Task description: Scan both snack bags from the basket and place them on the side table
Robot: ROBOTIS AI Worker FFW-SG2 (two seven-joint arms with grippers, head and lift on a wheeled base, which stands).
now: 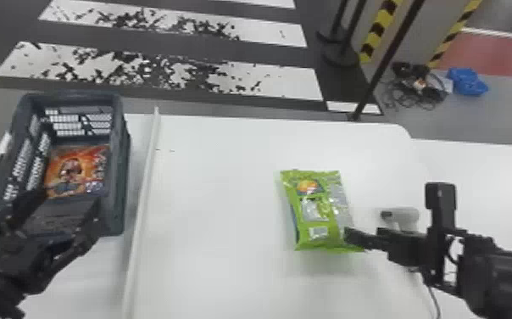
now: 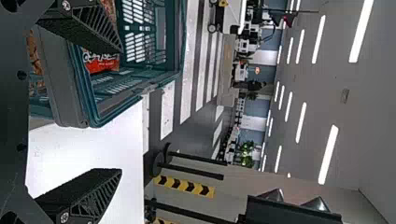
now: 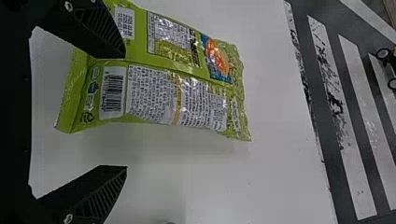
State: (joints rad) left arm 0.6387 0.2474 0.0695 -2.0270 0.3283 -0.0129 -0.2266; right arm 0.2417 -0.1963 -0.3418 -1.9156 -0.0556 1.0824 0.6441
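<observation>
The green snack bag (image 1: 319, 212) lies on the white table, its printed back up. At its lower right corner in the head view is my right gripper (image 1: 349, 237). In the right wrist view the same bag (image 3: 163, 84) has one finger over it, and my right gripper (image 3: 126, 112) stands open. The orange snack bag (image 1: 77, 169) lies inside the dark basket (image 1: 119, 169). My left gripper (image 1: 70, 212) is over the basket's near end. In the left wrist view my left gripper (image 2: 122, 109) is open, with the basket rim (image 2: 93, 109) near one finger and nothing gripped.
A raised white edge (image 1: 143, 199) runs between the basket and the table's middle. A white handheld scanner (image 1: 405, 216) lies right of the green bag, near my right arm. Black stands (image 1: 340, 55) are on the floor beyond the table.
</observation>
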